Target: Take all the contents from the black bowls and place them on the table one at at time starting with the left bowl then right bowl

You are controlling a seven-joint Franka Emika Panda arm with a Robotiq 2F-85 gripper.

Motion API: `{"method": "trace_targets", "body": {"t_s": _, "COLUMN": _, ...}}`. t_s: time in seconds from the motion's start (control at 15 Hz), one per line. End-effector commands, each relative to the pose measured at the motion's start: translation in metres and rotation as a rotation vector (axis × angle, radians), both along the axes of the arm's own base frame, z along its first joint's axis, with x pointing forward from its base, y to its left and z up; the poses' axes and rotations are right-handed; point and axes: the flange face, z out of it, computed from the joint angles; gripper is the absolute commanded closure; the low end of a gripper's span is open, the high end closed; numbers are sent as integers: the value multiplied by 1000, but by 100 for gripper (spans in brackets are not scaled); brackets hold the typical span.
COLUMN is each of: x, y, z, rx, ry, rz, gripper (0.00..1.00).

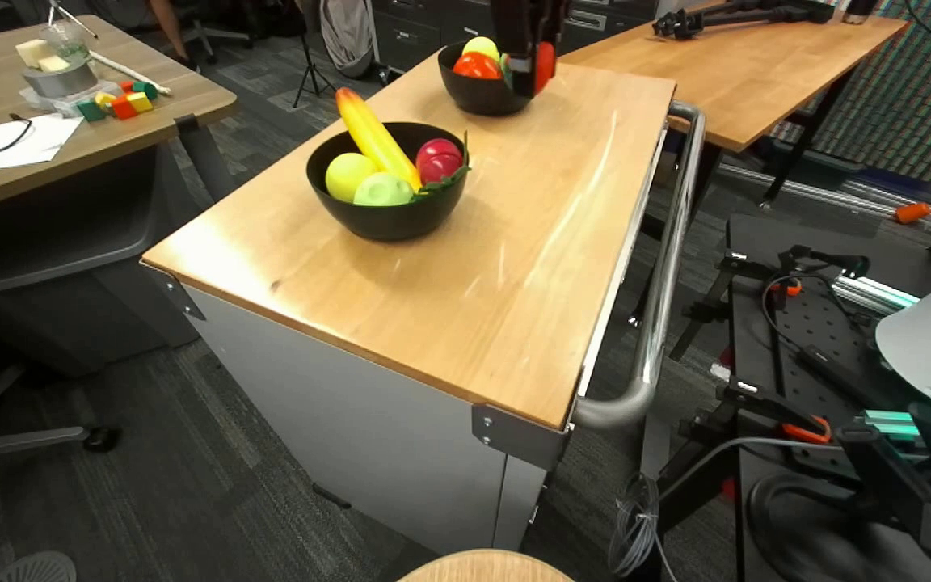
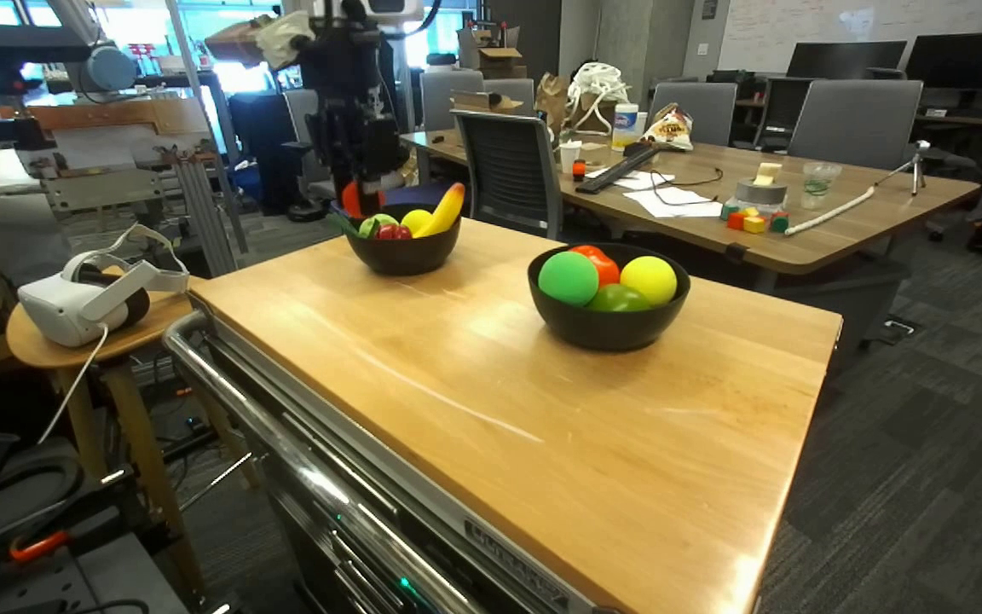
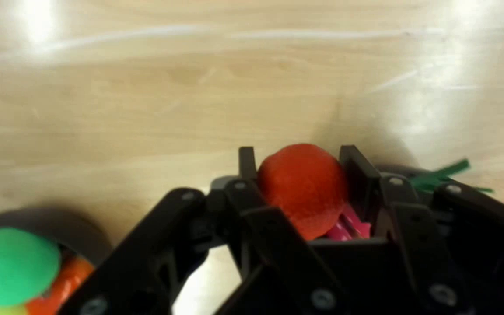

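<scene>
My gripper (image 3: 298,154) is shut on a red ball (image 3: 302,188) and holds it raised, seen also in both exterior views (image 1: 545,65) (image 2: 361,199). One black bowl (image 1: 393,222) holds a banana (image 1: 375,139), a yellow piece (image 1: 348,175), a light green piece (image 1: 383,190) and a red piece (image 1: 439,160) with green leaves. Another black bowl (image 2: 615,331) holds a green ball (image 2: 568,278), a yellow ball (image 2: 649,280), a red pepper (image 2: 602,263) and a dark green piece (image 2: 619,298). In the wrist view, the gripper hides most of the bowl with the pink-red piece (image 3: 349,225).
Both bowls stand on a wooden cart top (image 1: 506,323) with a metal handle bar (image 1: 671,267) along one side. A stool with a white headset (image 2: 86,298) stands beside the cart. A desk (image 2: 866,213) with blocks and a tape roll is close by.
</scene>
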Motion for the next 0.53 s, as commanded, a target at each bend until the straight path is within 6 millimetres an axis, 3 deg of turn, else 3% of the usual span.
{"method": "trace_targets", "body": {"t_s": 0.0, "x": -40, "y": -33, "z": -45, "rx": -41, "ry": 50, "rz": -171, "gripper": 76}}
{"method": "trace_targets", "body": {"t_s": 0.13, "x": -41, "y": -43, "z": -67, "rx": -39, "ry": 67, "rz": -218, "gripper": 76}}
{"method": "trace_targets", "body": {"t_s": 0.47, "x": -22, "y": -50, "z": -90, "rx": -48, "ry": 50, "rz": -245, "gripper": 76}}
